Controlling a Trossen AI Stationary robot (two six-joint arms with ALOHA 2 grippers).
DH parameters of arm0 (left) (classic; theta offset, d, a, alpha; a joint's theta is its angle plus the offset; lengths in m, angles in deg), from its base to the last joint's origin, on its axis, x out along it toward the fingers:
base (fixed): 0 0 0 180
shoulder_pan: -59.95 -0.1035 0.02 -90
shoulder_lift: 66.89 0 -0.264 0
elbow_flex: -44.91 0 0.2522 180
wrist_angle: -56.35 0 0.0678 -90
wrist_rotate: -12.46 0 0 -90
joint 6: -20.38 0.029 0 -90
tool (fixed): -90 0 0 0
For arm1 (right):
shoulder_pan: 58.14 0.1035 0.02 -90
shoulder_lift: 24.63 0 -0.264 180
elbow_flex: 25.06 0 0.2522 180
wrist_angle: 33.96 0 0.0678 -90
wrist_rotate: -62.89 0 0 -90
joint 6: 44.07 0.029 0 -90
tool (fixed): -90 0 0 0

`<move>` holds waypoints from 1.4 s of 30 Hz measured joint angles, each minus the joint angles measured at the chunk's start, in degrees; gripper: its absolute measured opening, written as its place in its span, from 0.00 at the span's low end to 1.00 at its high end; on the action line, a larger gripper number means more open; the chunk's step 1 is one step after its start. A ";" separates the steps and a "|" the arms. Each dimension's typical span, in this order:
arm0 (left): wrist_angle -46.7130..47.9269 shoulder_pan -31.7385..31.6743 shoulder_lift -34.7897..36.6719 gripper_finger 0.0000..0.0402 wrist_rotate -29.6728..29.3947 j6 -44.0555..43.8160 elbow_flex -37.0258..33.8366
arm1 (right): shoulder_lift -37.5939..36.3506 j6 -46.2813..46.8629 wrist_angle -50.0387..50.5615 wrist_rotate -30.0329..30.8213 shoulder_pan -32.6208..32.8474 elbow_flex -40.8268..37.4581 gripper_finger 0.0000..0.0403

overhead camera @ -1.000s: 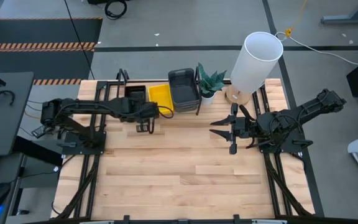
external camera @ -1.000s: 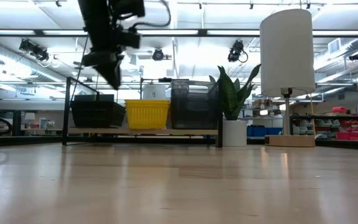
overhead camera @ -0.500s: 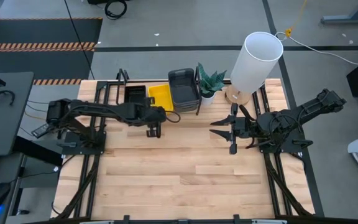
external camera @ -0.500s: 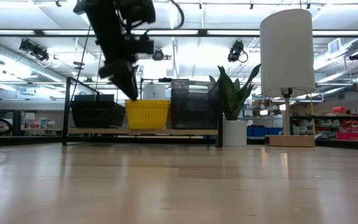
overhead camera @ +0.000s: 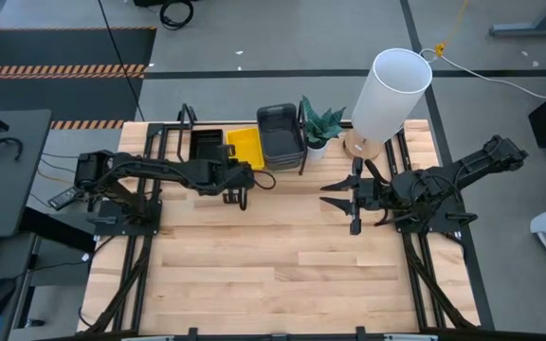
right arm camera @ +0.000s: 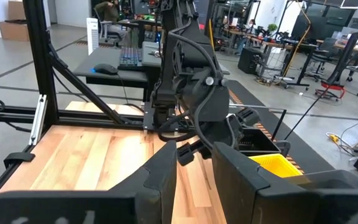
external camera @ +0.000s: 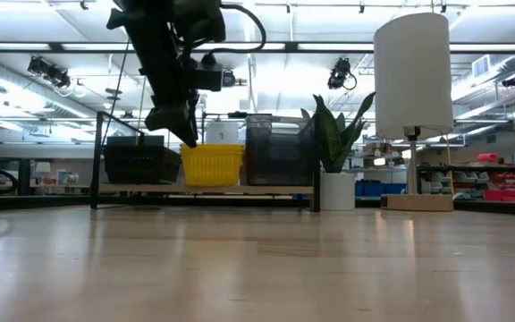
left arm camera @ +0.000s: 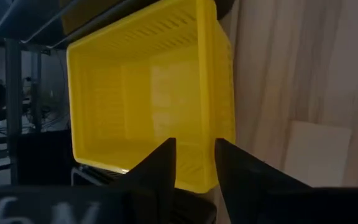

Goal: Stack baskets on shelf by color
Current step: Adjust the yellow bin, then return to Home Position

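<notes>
The shelf stands along the table's far edge. On its board rest black mesh baskets, yellow baskets and a taller stack of dark grey baskets, side by side. My left gripper hangs in the air just on the near side of the shelf, in front of the yellow baskets. Its fingers are a narrow gap apart and hold nothing. My right gripper waits at the table's right, fingers also slightly apart and empty.
A potted plant and a lamp with a tall white shade stand right of the shelf at the far edge. The near half of the wooden tabletop is bare. Beyond the table are desks and shelving.
My left gripper has moved toward the table's right edge and down a little, from in front of the black baskets to in front of the yellow ones, then has nearly stopped. The baskets and my right arm have kept still.
</notes>
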 joint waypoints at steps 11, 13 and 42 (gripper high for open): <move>0.50 -0.04 0.00 0.29 -4.76 0.25 -0.01 | -0.01 0.00 0.05 0.00 0.00 0.00 0.27; 0.51 -0.04 0.00 0.29 -4.76 0.04 -0.01 | 0.00 -0.01 0.03 0.00 0.00 0.00 0.27; 2.10 3.84 25.26 0.29 9.91 -15.52 0.04 | -0.14 1.11 7.36 4.94 -0.68 0.00 0.17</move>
